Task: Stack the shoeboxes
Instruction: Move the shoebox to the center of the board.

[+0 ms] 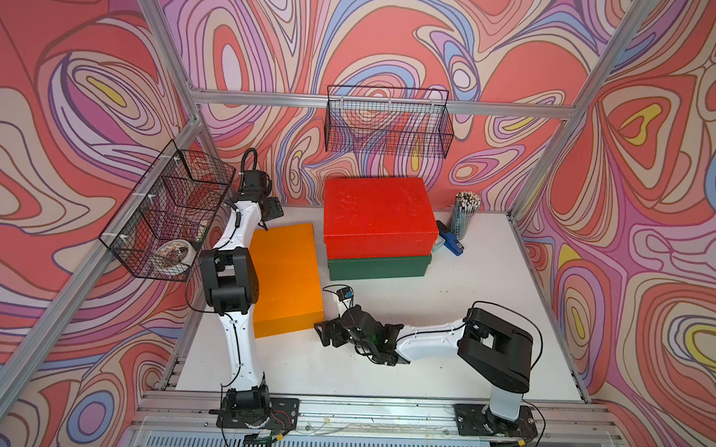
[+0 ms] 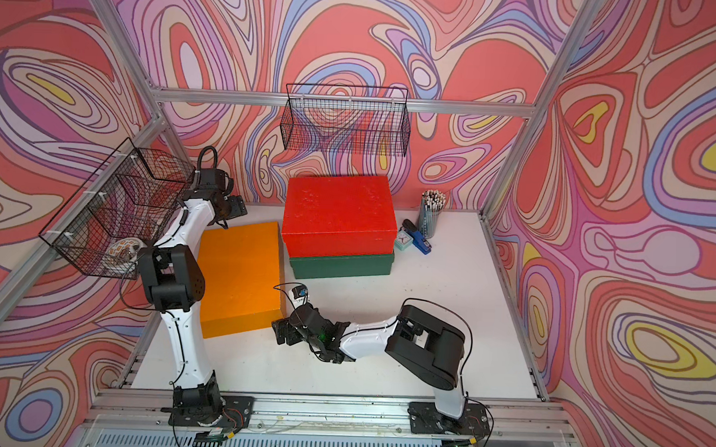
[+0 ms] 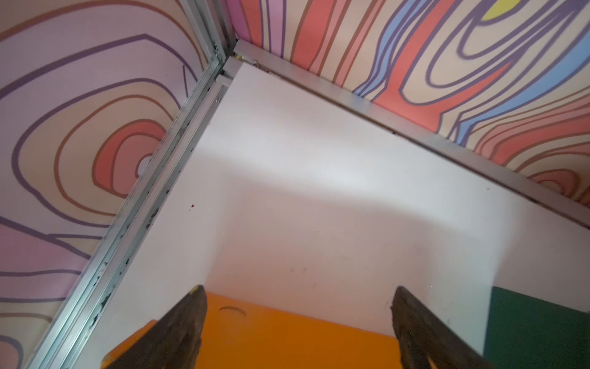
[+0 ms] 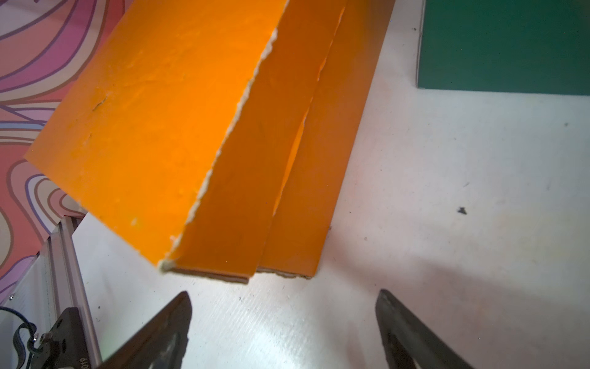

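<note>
Shoeboxes part-stacked: red cardboard box atop dark green cardboard box; orange cardboard box waits between my left gripper and right gripper, both spread wide, empty.

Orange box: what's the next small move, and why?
Probably press both open grippers against the orange box from its ends: left gripper at its far end, right gripper by its near corner, neither gripping. Only it is unstacked; the red box is on the green box.
</note>
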